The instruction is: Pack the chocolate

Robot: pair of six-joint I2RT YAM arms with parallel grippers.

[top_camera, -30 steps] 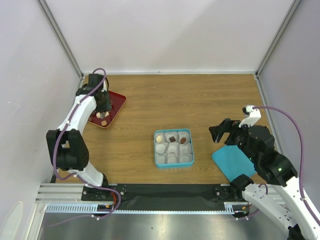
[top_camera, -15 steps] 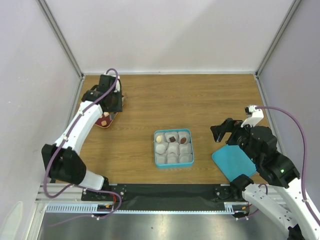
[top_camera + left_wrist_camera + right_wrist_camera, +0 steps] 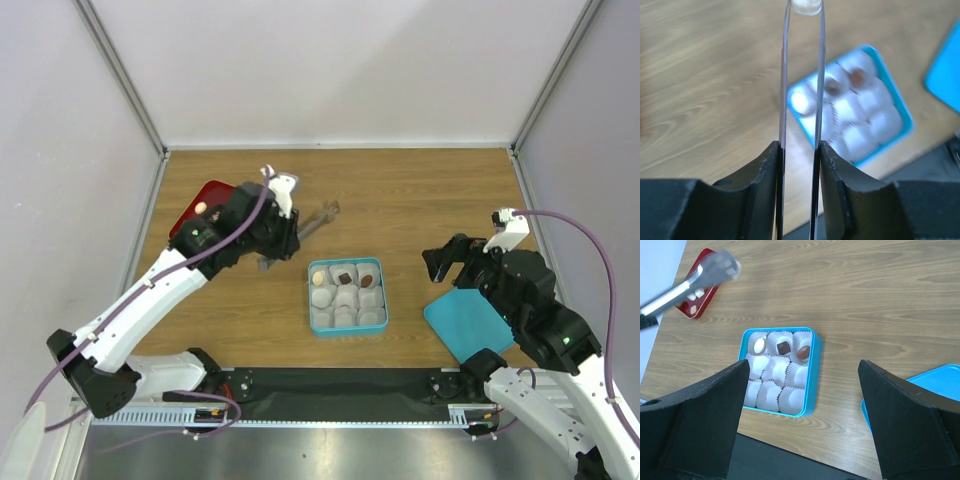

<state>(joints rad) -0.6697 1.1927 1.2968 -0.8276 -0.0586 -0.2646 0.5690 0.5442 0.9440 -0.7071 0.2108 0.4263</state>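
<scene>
Your left gripper (image 3: 799,150) is closed narrow on the tongs (image 3: 802,75), and their tips pinch a pale chocolate (image 3: 806,6) straight ahead. The box (image 3: 900,107) lies right of the blades. Your right gripper (image 3: 804,390) stands wide and empty.

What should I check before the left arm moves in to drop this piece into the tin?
1. Piece held: ok. A cream chocolate sits pinched at the tips of the tongs.
2. Grip on tool: ok. The left gripper is shut on the tongs.
3. Free slot: ok. The blue tin has three chocolates in the far row; six paper cups are empty.
4. Tips over the tin: not ok. They hang over bare table beyond its far edge.
5. Path clear: ok. The right gripper is open, beside the lid.
6. Tip height above cups: cannot tell.
</scene>
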